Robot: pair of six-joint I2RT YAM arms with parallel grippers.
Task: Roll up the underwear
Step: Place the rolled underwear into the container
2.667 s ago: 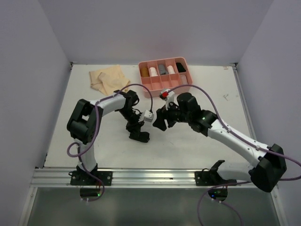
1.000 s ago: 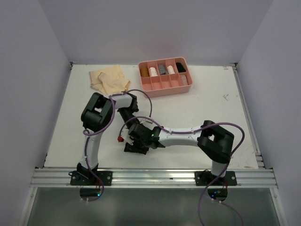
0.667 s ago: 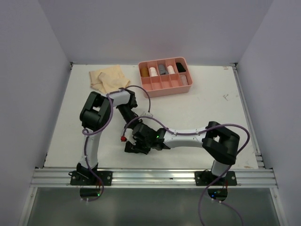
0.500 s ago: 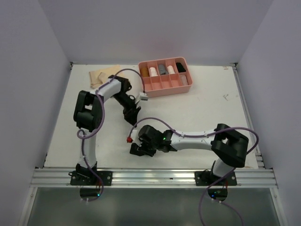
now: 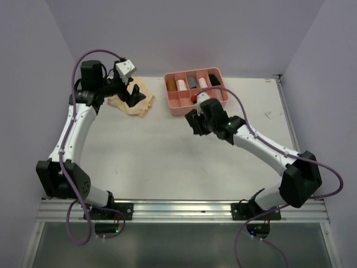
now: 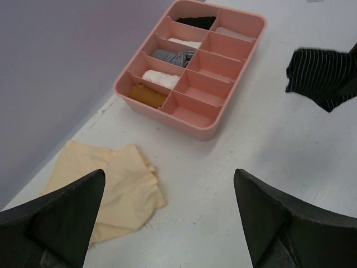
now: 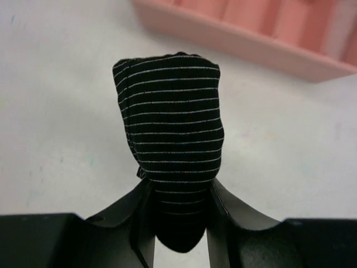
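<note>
At far edge of table (image 5: 167,162): our right hand (image 7: 178,223) grips black roll (image 7: 170,123), tray (image 5: 184,107) slot next; left hand (image 6: 167,218) splayed over tan underwear (image 6: 106,190).

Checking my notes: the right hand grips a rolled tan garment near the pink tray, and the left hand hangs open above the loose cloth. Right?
Not quite: the right hand grips a black garment with thin pale stripes, not tan, as the right wrist view shows. The pink tray is near, and the left hand hangs open above the tan cloth.
</note>
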